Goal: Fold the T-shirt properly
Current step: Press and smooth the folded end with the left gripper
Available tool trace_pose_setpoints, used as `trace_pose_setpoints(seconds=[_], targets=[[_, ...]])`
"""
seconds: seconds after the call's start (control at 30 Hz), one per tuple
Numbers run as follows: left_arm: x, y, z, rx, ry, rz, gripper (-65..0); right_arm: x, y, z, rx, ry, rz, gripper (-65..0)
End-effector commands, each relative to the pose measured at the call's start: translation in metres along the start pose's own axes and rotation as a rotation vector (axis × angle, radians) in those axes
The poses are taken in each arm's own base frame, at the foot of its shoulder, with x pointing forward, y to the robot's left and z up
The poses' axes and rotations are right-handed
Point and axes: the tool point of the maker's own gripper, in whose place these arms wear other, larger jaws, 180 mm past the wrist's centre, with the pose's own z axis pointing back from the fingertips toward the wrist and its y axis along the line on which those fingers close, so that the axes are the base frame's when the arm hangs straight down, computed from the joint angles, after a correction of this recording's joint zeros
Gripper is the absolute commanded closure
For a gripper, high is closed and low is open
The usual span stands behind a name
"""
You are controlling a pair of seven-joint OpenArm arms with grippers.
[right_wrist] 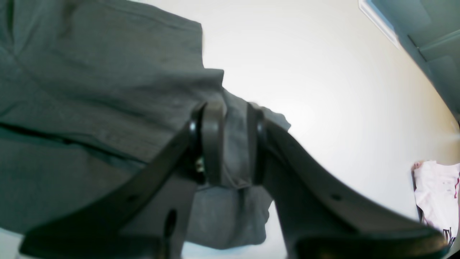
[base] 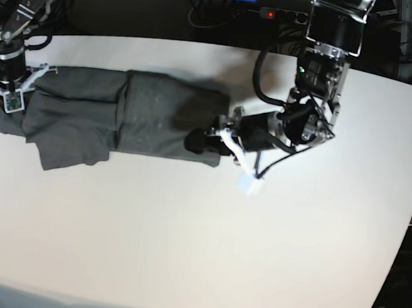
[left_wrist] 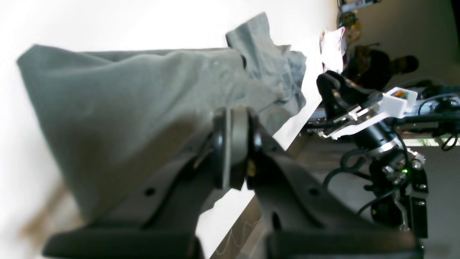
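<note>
The dark grey T-shirt (base: 123, 119) lies stretched along the far left part of the white table (base: 184, 252), folded into a long band with a sleeve sticking out at the front left. My left gripper (base: 196, 142) is at the band's right end. In the left wrist view it (left_wrist: 235, 144) is shut on nothing, above the T-shirt (left_wrist: 125, 108). My right gripper (base: 11, 103) is at the left end. In the right wrist view its jaws (right_wrist: 235, 144) stand slightly apart with nothing between them.
A white and pink cloth (right_wrist: 435, 194) lies near the table's edge beyond the right gripper. A power strip (base: 281, 15) and cables sit behind the table's far edge. A person (left_wrist: 381, 68) sits past the table end.
</note>
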Motion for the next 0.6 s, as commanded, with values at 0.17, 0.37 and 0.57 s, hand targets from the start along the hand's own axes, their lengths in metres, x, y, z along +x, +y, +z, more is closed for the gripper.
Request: trace_pose_setpoints(seconds=[0.17,0.37,0.57], targets=[[0.011,-0.004,-0.019,-0.017,0.0,0.009,-2.4,0.015,-0.013,0.002,-0.034,-0.05,0.016,-11.9],[-0.002,-0.011,-0.041,0.019,0.059,-0.058,-2.4,0.014,-0.013,0.007,-0.033,-0.047,0.031,-11.9],[-0.008,0.007,-0.046,0.146,0.083,-0.037,-2.4,0.015,-0.014,0.007,-0.035,-0.047,0.032,-11.9]])
